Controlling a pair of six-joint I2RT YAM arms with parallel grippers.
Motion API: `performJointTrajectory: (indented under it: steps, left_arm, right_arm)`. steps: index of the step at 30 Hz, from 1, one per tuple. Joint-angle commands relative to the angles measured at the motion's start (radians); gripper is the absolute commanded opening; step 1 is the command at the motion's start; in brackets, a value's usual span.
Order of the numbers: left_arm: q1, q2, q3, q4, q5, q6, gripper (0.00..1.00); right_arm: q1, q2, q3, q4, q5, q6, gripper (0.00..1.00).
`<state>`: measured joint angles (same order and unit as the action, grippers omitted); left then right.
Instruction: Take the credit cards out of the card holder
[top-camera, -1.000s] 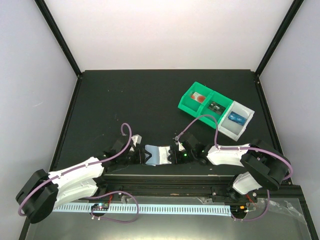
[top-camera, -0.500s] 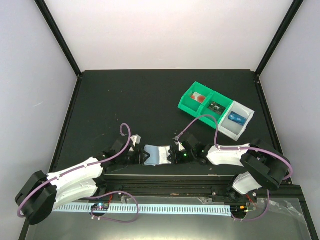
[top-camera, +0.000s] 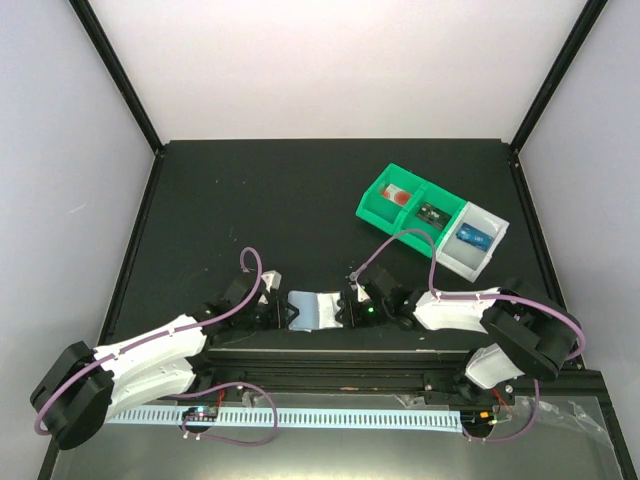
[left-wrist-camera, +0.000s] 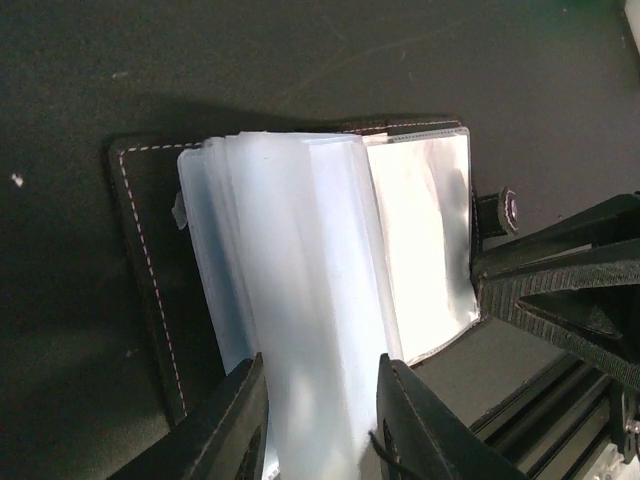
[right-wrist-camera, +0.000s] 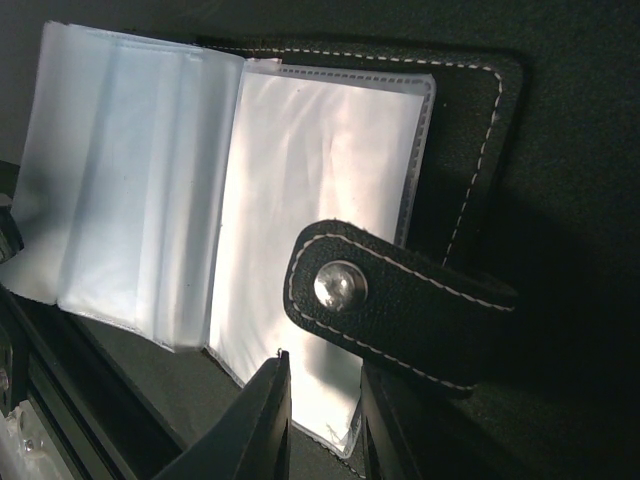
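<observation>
The card holder (top-camera: 315, 308) lies spread open at the near edge of the worktop (top-camera: 300, 200), between the two arms. The left fingers (left-wrist-camera: 235, 420) stand partly closed on either side of a thick bunch of its clear sleeves (left-wrist-camera: 290, 300). The bunch lies in the gap between them, and they are still closing on it. The right fingers (right-wrist-camera: 262, 420) are drawn close together, clenched on the holder's other side, with the edge of a clear pocket between them.

The left wrist view shows the dark stitched cover under the fanned sleeves. The right wrist view shows the closing strap (right-wrist-camera: 400, 300) with its metal stud (right-wrist-camera: 338, 285), lying over the pocket just ahead of the fingers. The top view shows neither, as the holder is only a pale patch there. The top view shows the tray (top-camera: 378, 215) well apart at the far right, with a blue credit card (top-camera: 472, 238) in its pale end compartment.

Glare whitens the sleeves, so I cannot tell what they hold. Both wrist views cut the fingers off at the lower edge.
</observation>
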<state>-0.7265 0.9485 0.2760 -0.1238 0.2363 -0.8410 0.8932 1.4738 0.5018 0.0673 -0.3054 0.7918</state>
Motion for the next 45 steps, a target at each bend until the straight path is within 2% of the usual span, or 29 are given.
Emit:
performJointTrajectory:
  steps: [1,8,14,22,35,45]
  left_arm:
    - [0.002,-0.012,0.019,-0.026,-0.015,0.004,0.33]
    - [0.002,-0.008,0.011,-0.004,-0.001,0.007,0.14]
    - [0.002,-0.004,0.014,0.014,0.016,0.012,0.02]
    - [0.002,0.008,0.022,0.143,0.119,-0.002,0.02]
    - [-0.022,0.134,0.097,0.294,0.232,-0.062,0.02]
    - [-0.080,0.257,0.130,0.445,0.280,-0.104,0.09]
  right_arm:
    - [0.002,0.033,-0.020,0.003,0.057,-0.003,0.23]
    - [0.003,0.038,-0.021,0.006,0.056,-0.001,0.23]
    - [0.002,0.037,-0.019,0.006,0.057,-0.001,0.23]
    - [0.002,0.036,-0.026,0.027,0.048,0.007,0.23]
    - [0.003,0.019,-0.037,0.056,0.041,0.006,0.23]
    - [0.002,0.019,-0.047,0.072,0.040,0.002,0.23]
